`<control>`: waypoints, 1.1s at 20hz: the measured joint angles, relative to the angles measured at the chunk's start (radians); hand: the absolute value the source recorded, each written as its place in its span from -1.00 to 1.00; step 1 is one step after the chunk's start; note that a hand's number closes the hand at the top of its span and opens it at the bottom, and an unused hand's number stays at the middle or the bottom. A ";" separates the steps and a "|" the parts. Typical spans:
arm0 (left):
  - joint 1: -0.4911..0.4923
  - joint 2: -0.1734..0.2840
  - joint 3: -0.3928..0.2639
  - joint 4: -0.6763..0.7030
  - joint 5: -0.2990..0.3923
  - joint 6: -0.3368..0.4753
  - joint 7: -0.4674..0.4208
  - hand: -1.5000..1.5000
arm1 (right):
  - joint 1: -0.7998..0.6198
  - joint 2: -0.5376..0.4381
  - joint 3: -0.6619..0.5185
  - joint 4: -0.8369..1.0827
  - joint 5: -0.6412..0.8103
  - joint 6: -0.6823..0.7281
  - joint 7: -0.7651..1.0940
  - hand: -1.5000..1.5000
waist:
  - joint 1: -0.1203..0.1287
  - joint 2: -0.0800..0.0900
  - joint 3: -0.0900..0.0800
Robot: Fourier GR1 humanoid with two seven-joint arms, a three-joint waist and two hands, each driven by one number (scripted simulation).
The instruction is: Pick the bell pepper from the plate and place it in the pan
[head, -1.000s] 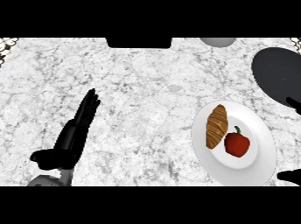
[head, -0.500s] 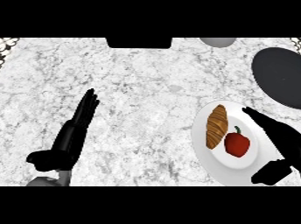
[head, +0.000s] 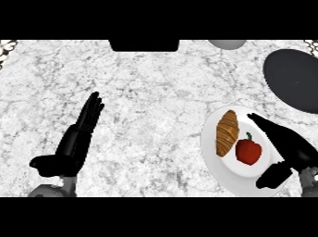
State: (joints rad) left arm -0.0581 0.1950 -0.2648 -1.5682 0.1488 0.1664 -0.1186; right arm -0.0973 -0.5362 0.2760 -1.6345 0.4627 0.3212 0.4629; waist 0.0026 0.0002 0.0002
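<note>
A red bell pepper (head: 248, 150) with a green stem lies on the white plate (head: 238, 178) at the lower right, beside a croissant (head: 227, 132). My right hand (head: 290, 148) hovers over the plate's right side, just right of the pepper, fingers straight and pointing up-left, thumb spread below; it holds nothing. The dark round pan (head: 299, 79) lies at the upper right of the counter. My left hand (head: 77, 137) rests open at the lower left, fingers up.
A grey round object (head: 226, 44) sits at the counter's far edge, with a black block (head: 144, 45) to its left. Patterned tiles show at both top corners. Marble counter stretches between the two hands.
My right hand has come in from the right edge and moved left over the plate, up to the pepper. The left hand has barely shifted.
</note>
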 measured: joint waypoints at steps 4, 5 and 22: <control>0.013 -0.018 0.020 0.006 -0.016 -0.026 -0.013 0.00 | -0.003 0.036 -0.047 0.061 0.042 -0.005 -0.061 -1.00 | -0.001 0.000 0.000; 0.012 -0.028 0.018 0.000 -0.021 -0.023 -0.003 0.00 | 0.014 0.040 -0.059 0.050 0.043 -0.007 -0.068 -1.00 | -0.001 0.000 0.000; 0.015 -0.081 0.072 0.023 -0.083 -0.080 -0.007 0.00 | -0.083 0.167 -0.087 0.339 0.236 -0.014 -0.215 1.00 | 0.000 -0.007 -0.010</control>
State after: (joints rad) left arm -0.0428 0.1137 -0.1928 -1.5448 0.0661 0.0861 -0.1251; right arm -0.1806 -0.3689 0.1888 -1.2951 0.6986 0.3074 0.2475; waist 0.0024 -0.0069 -0.0096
